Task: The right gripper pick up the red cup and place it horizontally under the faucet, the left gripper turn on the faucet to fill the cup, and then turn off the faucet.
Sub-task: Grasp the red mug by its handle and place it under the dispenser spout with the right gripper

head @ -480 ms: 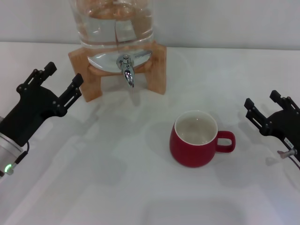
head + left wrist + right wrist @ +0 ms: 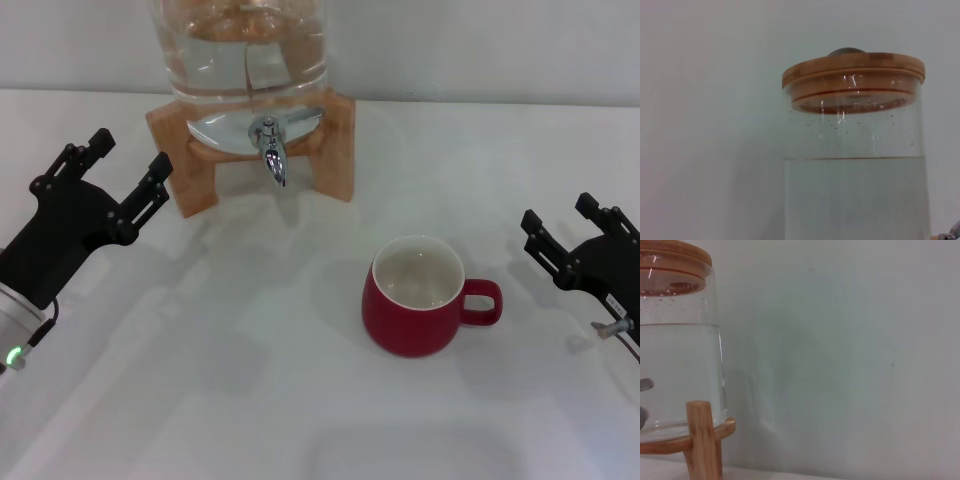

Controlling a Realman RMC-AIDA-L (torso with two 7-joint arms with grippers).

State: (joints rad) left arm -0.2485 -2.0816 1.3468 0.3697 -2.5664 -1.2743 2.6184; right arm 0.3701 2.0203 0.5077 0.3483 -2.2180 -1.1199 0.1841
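1. Standing upright on the white table (image 2: 250,400), the rounded glossy red ceramic cup (image 2: 412,318) shows its cream-white inside, mouth facing up, its loop handle pointing toward the right gripper.
2. The small shiny chrome faucet (image 2: 271,145) curves its spout downward from the clear glass water jar (image 2: 240,40), which rests in a light wooden stand (image 2: 190,165); the cup sits nearer the robot and to the right of the spout, well apart from it.
3. The black two-fingered left gripper (image 2: 127,172), fingers spread and holding nothing, hangs just beside the stand's left leg, a green light glowing on its silver wrist.
4. The black two-fingered right gripper (image 2: 563,228), also open and empty, hovers near the cup's handle without touching it.
5. Both wrist views show the jar's round wooden lid (image 2: 853,72), droplets on the glass and the waterline below.
6. The right wrist view shows the jar's side and one stand leg against a plain wall.
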